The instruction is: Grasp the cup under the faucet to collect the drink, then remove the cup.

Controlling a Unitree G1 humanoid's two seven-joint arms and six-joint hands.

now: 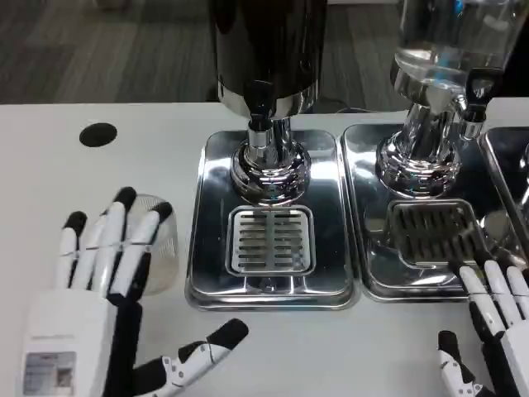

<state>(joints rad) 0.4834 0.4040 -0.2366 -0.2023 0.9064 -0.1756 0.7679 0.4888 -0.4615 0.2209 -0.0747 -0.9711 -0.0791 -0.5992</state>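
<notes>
At the lower left of the frame the left hand (91, 298) is spread wide and holds nothing, its fingers raised in front of the clear plastic cup (157, 244), which stands on the white table (50, 174) at centre left, just beside the left edge of the steel drip tray (326, 207) and not under the faucet (261, 112) at upper centre. Further right sits a second dispenser (438, 91) on its own tray, and at the lower right corner the right hand (496, 331) lies with fingers apart, empty, its fingertips near that tray's front rim.
</notes>
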